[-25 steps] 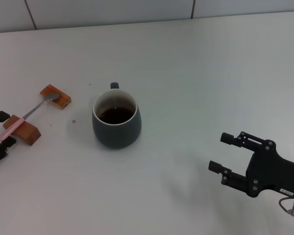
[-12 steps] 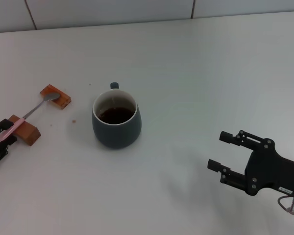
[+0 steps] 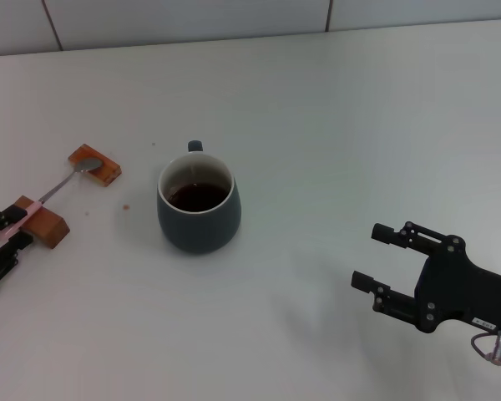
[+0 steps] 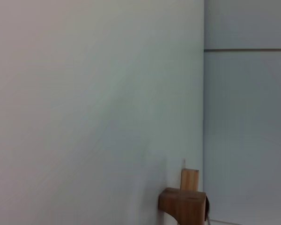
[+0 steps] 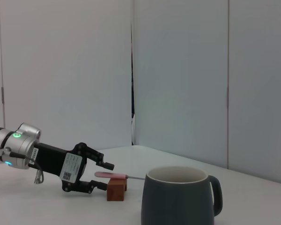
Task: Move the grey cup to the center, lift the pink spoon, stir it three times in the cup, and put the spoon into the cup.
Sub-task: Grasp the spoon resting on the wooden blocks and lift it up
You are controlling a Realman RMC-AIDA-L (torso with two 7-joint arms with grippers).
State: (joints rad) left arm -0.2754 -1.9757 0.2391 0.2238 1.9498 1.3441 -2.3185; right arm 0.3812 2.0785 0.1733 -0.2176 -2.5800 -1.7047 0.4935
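The grey cup [image 3: 199, 219], holding dark liquid, stands upright in the middle-left of the table; its handle points away from me. It also fills the foreground of the right wrist view as grey cup [image 5: 178, 199]. The pink spoon [image 3: 43, 197] lies across two wooden blocks, bowl on the far one, pink handle over the near one. My left gripper [image 3: 8, 227] is open at the far left, its fingers either side of the pink handle's tip. From the side, the left gripper [image 5: 102, 176] straddles the pink spoon [image 5: 110, 175] without touching it. My right gripper [image 3: 369, 256] hovers open at the lower right, empty.
The spoon rests on the far wooden block [image 3: 94, 164] and the near block [image 3: 43, 224]. The near block also shows as [image 4: 183, 206] in the left wrist view. A tiled wall [image 3: 192, 21] runs along the table's back edge.
The left gripper's fingers have drawn closer together around the spoon's handle tip and shifted slightly. The right gripper has crept a little left. Cup and spoon have not moved.
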